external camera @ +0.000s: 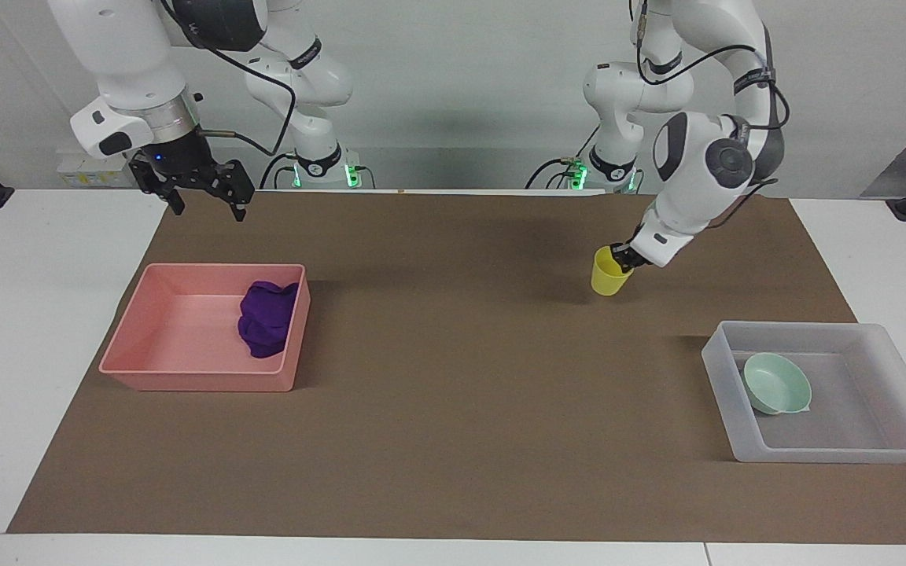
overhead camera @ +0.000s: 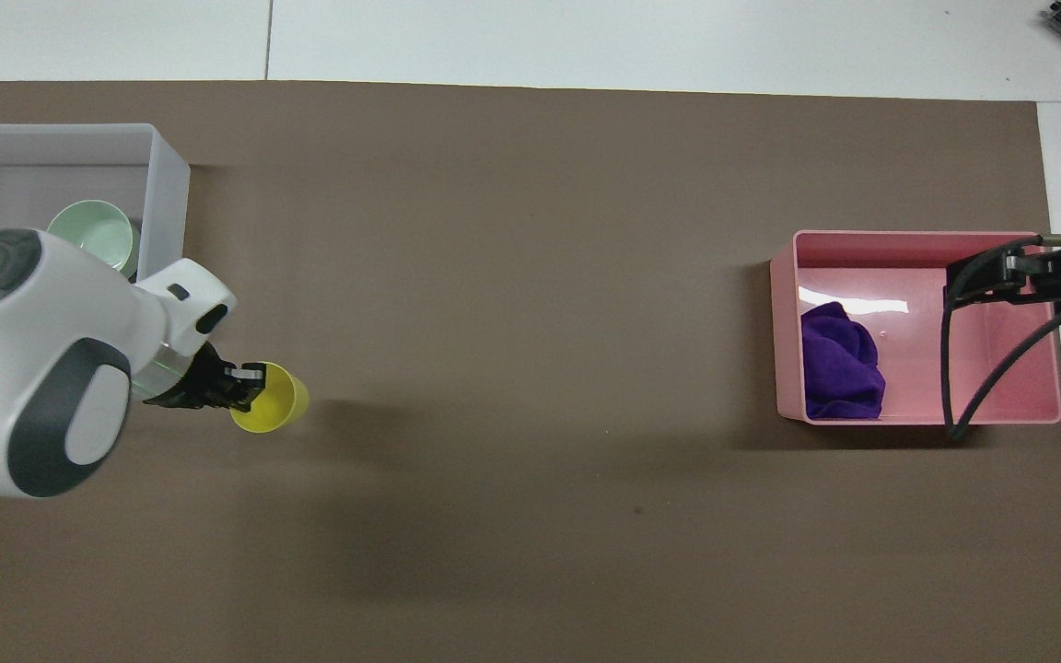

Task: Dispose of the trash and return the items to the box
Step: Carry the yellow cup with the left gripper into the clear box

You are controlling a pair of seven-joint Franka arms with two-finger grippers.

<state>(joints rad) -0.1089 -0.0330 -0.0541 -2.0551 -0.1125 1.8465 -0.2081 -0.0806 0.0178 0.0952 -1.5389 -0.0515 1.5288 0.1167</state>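
My left gripper (external camera: 624, 259) is shut on the rim of the yellow cup (external camera: 609, 281) and holds it slightly tilted, just above the brown mat. It also shows in the overhead view (overhead camera: 245, 387) with the cup (overhead camera: 274, 411). The mint-green bowl (external camera: 775, 383) lies in the translucent box (external camera: 815, 454) at the left arm's end; the arm partly covers the bowl (overhead camera: 93, 232) from above. The purple cloth (external camera: 268, 318) lies in the pink tub (external camera: 193, 384). My right gripper (external camera: 209, 206) is open and empty, raised above the mat's edge by the tub.
The brown mat (external camera: 453, 409) covers most of the white table. The box (overhead camera: 167, 184) stands farther from the robots than the held cup. The pink tub (overhead camera: 917, 238) with the cloth (overhead camera: 842, 359) stands at the right arm's end, under the right gripper's cable.
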